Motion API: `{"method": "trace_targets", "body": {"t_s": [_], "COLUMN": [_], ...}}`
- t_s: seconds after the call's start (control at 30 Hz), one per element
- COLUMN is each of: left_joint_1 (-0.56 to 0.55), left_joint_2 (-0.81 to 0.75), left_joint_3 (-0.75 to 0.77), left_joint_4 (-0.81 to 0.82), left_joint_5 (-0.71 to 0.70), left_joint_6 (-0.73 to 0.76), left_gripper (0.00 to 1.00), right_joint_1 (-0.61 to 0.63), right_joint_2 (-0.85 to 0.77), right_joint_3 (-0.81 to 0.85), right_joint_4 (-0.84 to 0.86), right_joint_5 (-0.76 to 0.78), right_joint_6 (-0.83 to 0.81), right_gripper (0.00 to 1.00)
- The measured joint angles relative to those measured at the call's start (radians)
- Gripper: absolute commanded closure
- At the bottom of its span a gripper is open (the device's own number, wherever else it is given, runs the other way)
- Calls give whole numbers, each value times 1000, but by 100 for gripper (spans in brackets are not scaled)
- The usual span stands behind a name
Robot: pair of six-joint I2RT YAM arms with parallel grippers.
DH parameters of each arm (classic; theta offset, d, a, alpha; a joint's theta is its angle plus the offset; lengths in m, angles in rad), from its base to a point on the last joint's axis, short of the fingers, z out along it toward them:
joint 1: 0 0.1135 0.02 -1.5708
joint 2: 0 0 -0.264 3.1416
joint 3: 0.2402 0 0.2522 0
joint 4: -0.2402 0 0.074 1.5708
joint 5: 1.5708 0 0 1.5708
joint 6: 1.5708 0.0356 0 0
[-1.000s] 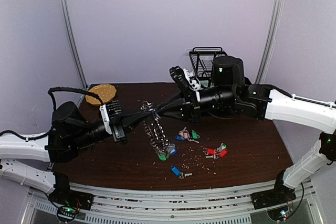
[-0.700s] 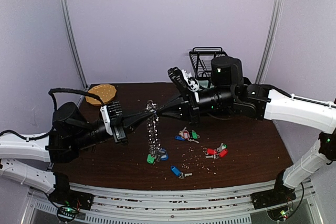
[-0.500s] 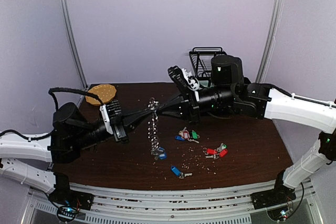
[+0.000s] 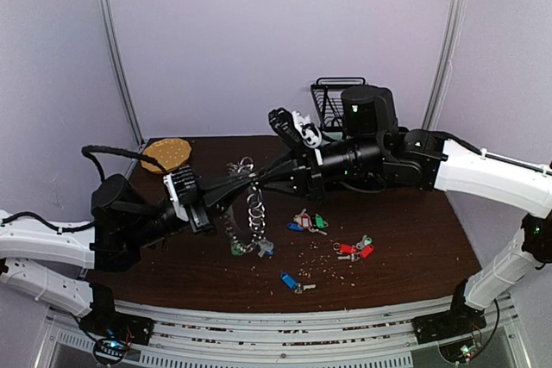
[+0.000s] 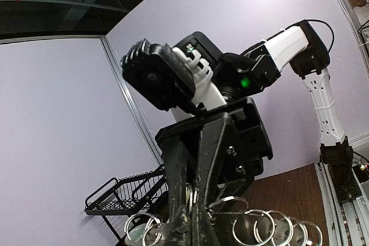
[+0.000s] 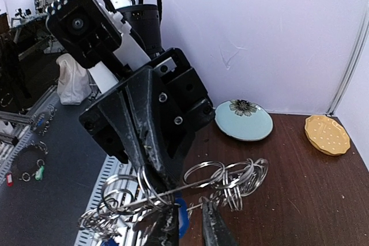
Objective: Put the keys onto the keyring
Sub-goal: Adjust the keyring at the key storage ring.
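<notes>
The keyring (image 4: 251, 210), a chain of linked silver rings, hangs above the table between both grippers. A green tag (image 4: 237, 249) and a blue tag dangle at its low end. My left gripper (image 4: 245, 185) is shut on a ring at the top; in the left wrist view its fingertips (image 5: 195, 223) pinch the wire, with more rings (image 5: 253, 230) alongside. My right gripper (image 6: 190, 226) faces it, jaws slightly apart, ring strands (image 6: 230, 177) crossing above the gap. Loose keys lie on the table: a blue, pink and green cluster (image 4: 304, 221), a red pair (image 4: 354, 249), a blue one (image 4: 291, 282).
A black wire rack (image 4: 333, 97) stands at the back behind the right arm. A pale blue plate (image 6: 244, 120) and a yellow round disc (image 4: 166, 154) lie at the back left. Small crumbs are scattered over the dark wooden table (image 4: 405, 239).
The keyring hung as a straight chain; it now bunches into a wider loop, its tags swung left. The right jaws have parted again. Both arms shifted slightly.
</notes>
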State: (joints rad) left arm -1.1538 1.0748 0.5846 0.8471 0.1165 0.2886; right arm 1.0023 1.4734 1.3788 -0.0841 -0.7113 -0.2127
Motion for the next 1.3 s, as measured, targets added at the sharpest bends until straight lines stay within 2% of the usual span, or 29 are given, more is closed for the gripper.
{"method": "trace_targets", "body": {"t_s": [0.23,0.53,0.73,0.9,1.1,1.23,1.3], "left_joint_1": [0,0,0,-2,-6,-6,-6], "left_joint_2": [-13,-14,-14,-14,-10,-8,-8], "left_joint_3": [-23,-23,-23,-23,-21,-21,-21], "left_joint_4": [2,3,11,20,20,25,27], "left_joint_5": [-14,-26,-31,-30,-28,-23,-23], "left_joint_6": [0,-11,-30,-38,-38,-38,-39], "left_gripper": [100,100,100,100,100,100,100], "right_joint_1": [3,0,19,25,25,25,25], "right_joint_2": [-43,-162,-158,-82,-39,-39,-39], "right_joint_3": [-24,-43,-73,-65,-64,-64,-64], "right_joint_4": [-73,-112,74,147,170,177,177], "right_joint_5": [121,174,112,57,4,-3,-1], "right_joint_6": [0,-19,-3,11,37,37,34], "right_gripper": [70,67,70,74,86,86,81]}}
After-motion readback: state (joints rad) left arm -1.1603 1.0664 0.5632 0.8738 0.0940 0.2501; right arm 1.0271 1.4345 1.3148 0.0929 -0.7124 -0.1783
